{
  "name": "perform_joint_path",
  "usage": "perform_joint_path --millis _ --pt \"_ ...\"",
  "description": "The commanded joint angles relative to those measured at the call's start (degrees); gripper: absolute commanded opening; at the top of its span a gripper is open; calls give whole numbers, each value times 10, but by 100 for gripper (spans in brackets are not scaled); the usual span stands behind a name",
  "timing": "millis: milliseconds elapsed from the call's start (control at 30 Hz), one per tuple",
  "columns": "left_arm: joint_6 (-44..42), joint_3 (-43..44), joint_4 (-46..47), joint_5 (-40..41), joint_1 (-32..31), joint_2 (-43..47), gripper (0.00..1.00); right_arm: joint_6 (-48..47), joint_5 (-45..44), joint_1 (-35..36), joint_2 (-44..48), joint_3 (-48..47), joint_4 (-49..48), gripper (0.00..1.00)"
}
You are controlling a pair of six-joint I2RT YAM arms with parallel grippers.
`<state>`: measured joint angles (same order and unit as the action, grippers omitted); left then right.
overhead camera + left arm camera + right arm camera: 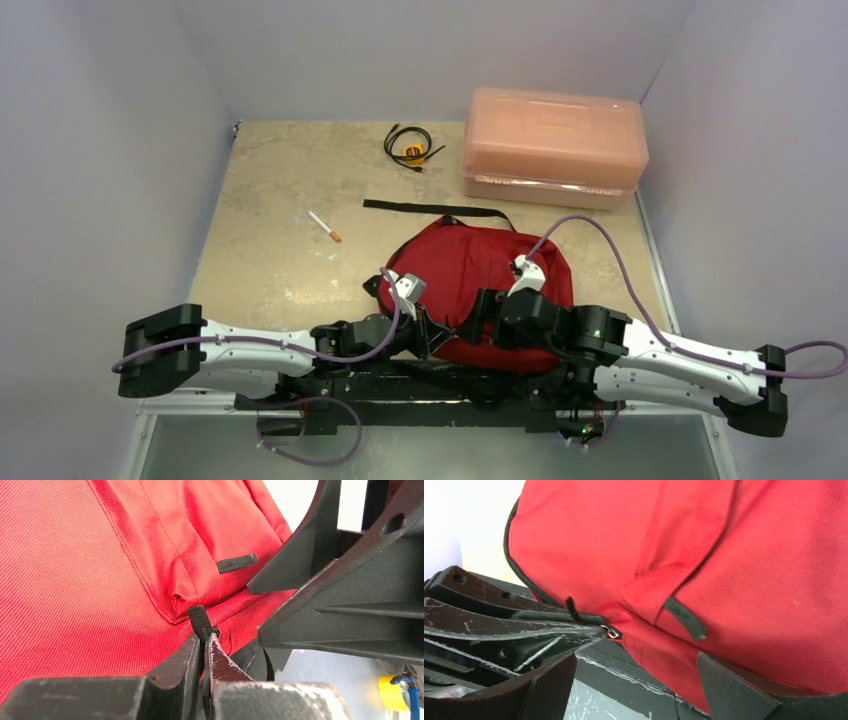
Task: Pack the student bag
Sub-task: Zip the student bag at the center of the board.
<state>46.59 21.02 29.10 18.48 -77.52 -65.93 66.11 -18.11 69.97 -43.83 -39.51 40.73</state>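
The dark red student bag [480, 275] lies on the table just ahead of both arm bases. My left gripper [205, 637] is shut on a black zipper pull tab [198, 617] at the bag's near seam; the top view shows this gripper [430, 335] at the bag's near-left edge. In the right wrist view, the zipper's small metal ring [613, 632] sits at the tip of the left fingers [524, 625]. My right gripper [634, 660] stands open close to the bag [724, 555], nothing between its fingers; from above, the right gripper [488, 312] faces the left one.
A pink translucent plastic box [553, 145] stands at the back right. A coiled black cable with a yellow tag [410, 147] lies beside it. A white pen with an orange tip [324, 227] is on the left, and a black strap [430, 208] lies behind the bag.
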Motion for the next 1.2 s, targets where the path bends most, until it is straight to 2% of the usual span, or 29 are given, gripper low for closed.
perform_joint_path --millis 0,100,200,333,433,567,667,733,800,933,1000,1100,1167 --pt "19 1 30 19 9 -2 0 96 23 3 61 48 69 96" --pt "34 -2 29 17 9 -8 0 129 62 3 78 98 14 93" --pt "44 -3 10 27 9 1 0 176 27 3 80 118 29 80" --pt "111 19 -165 94 9 41 0 221 -98 3 79 109 64 68" --pt "150 23 -283 149 9 83 0 246 -158 -5 65 105 77 58" --pt "170 5 -382 172 36 161 0 232 -147 -68 63 132 64 40" --pt "158 -14 -423 166 69 231 0 188 -124 -122 84 143 41 34" --pt "123 -18 -421 157 83 265 0 173 -133 -132 84 136 44 34" --pt "82 -16 -402 134 91 281 0 99 -135 -135 61 113 21 39" --pt "42 -2 -335 65 92 254 0 -156 -49 -134 -16 36 -78 71" --pt "41 9 -314 36 92 226 0 -267 28 -134 -35 11 -134 82" --pt "39 24 -277 12 92 193 0 -372 118 -132 -46 -14 -195 88" --pt "42 31 -262 5 92 176 0 -372 192 -128 -57 -12 -251 88"
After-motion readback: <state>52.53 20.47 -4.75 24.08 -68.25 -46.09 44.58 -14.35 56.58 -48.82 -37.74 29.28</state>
